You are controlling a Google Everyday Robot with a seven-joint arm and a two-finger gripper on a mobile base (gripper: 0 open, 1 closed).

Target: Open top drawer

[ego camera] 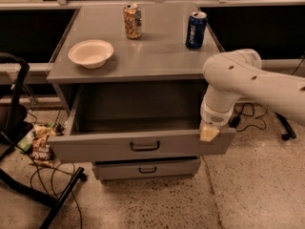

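Note:
The top drawer [143, 147] of the grey cabinet stands pulled far out, showing a plain grey inside and a black bar handle [145, 146] at the centre of its front panel. A shorter drawer [147, 168] below it is slightly open. My gripper [209, 131] hangs from the white arm [248, 82] at the right end of the top drawer's front panel, at its upper edge and touching or very close to it.
On the cabinet top [157, 56] stand a white bowl [90, 53], a patterned can [133, 21] and a blue can [196, 29]. A black chair frame [28, 185], cables and a snack bag [42, 149] lie on the floor at the left.

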